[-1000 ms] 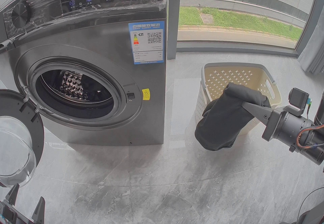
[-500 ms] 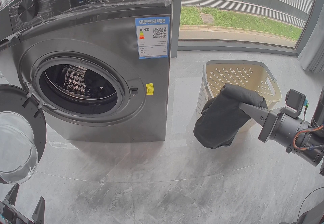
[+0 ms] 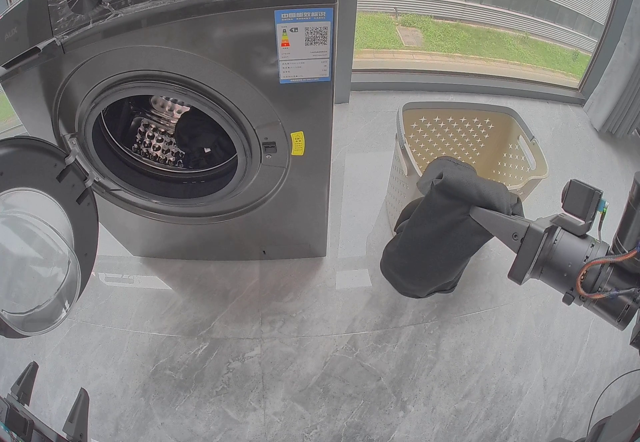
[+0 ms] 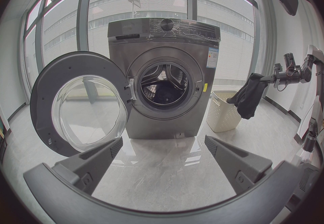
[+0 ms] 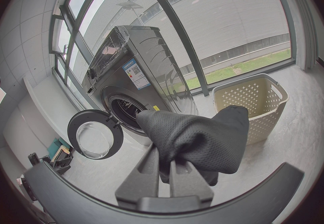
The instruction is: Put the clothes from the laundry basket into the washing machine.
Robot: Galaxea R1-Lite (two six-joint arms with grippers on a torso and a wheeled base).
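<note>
Hanging from pinched right fingers (image 3: pixel 499 224), dark garment (image 3: pixel 433 243) beside laundry basket (image 3: pixel 467 107), left fingers (image 4: pixel 98 157) spread wide

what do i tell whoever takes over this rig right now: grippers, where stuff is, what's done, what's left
Right gripper: shut on the dark garment, which hangs in the air beside the laundry basket.
Left gripper: open, holding nothing, low in front of the washing machine.
The machine's door is swung wide open; something dark seems to lie in the drum already.
Done: garment lifted out of the basket; no other clothes show in the part of the basket in view.
Left: carry the garment to the drum opening and release it inside.
</note>
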